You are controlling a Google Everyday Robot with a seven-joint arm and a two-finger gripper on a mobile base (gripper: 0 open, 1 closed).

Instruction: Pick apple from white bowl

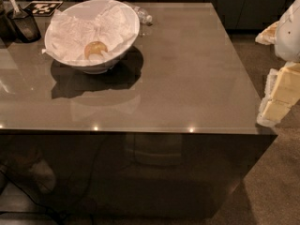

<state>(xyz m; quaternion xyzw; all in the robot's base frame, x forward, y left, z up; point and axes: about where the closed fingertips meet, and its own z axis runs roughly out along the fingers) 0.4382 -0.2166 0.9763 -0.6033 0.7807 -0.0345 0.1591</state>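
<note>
Tool (280, 93) off the worktop (187, 78) edge, fully open, apparently empty; apple (95, 48) well away in white bowl (96, 67), so I'd descend from above, clear of rim and paper.

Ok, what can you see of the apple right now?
The apple is small, round, yellowish and smooth-skinned, darker on its left side. It lies low inside the white bowl near its front wall, nested in the crumpled paper lining, which hides its underside. No stem shows. Nothing else touches it; the hand is far off at the view's right edge, past the table.
</note>
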